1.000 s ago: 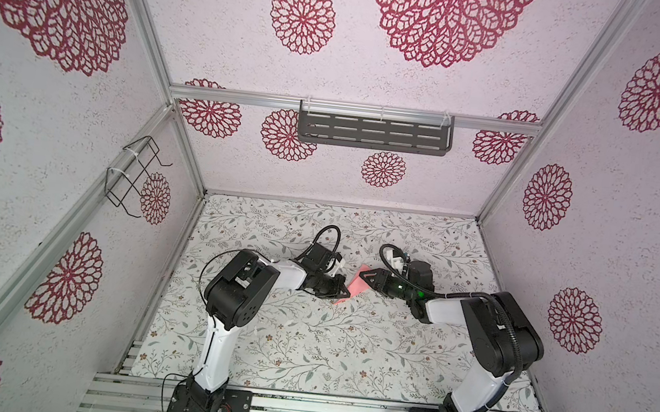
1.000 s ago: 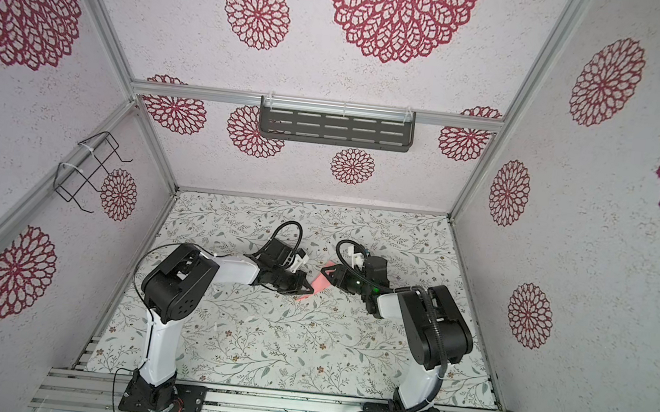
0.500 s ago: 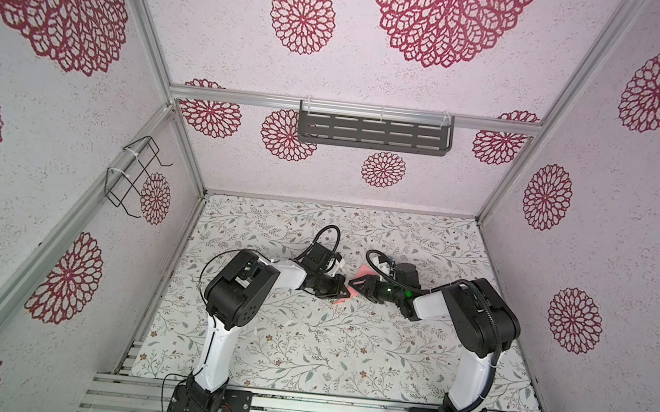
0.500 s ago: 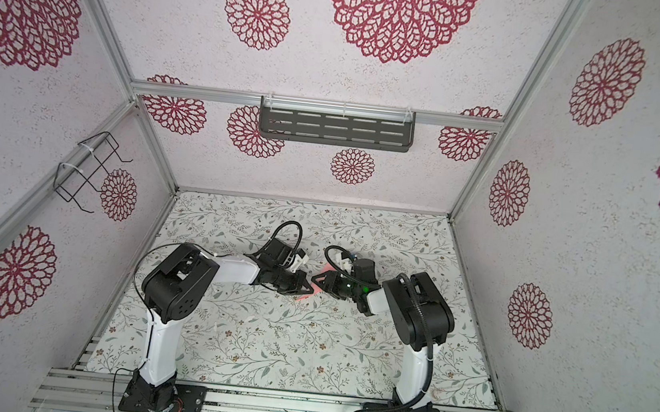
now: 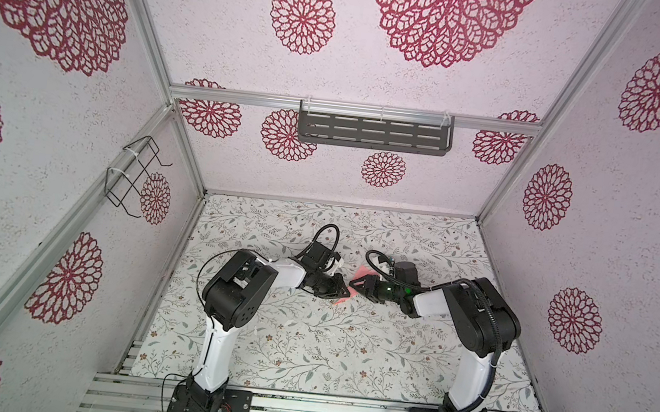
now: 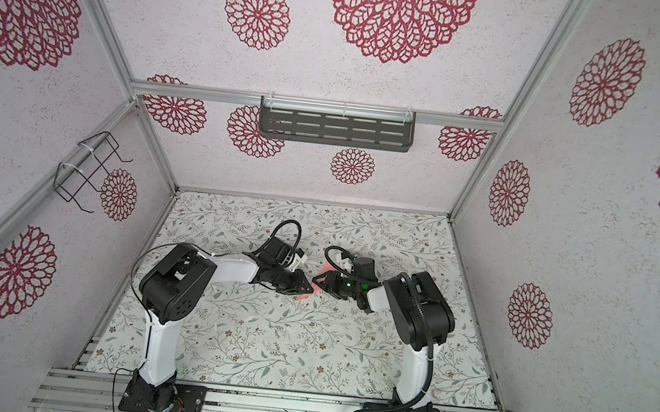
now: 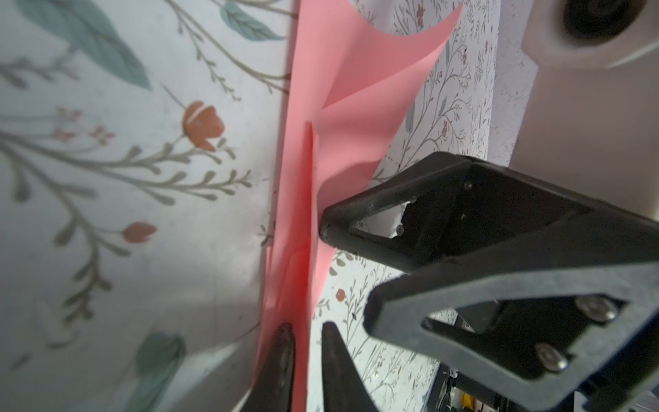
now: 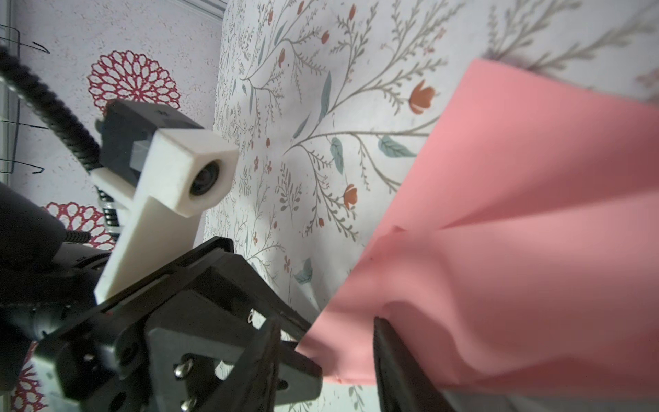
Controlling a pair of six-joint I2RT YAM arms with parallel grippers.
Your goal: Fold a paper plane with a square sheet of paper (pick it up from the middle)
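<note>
Mid-fold re-grip: creased pink paper (image 7: 342, 89) on edge at the middle of the mat (image 5: 304, 350).
Just left of the mat's middle, the left gripper (image 7: 308, 342) stood barely parted, with the paper running through its gap and no pinch evident. Just right of that middle, the right gripper (image 8: 324, 321) stood half open astride the paper, one fingertip (image 7: 331, 224) touching it. Judgement: the next move calls for one firm pinch on the crease before the other gripper releases.
</note>
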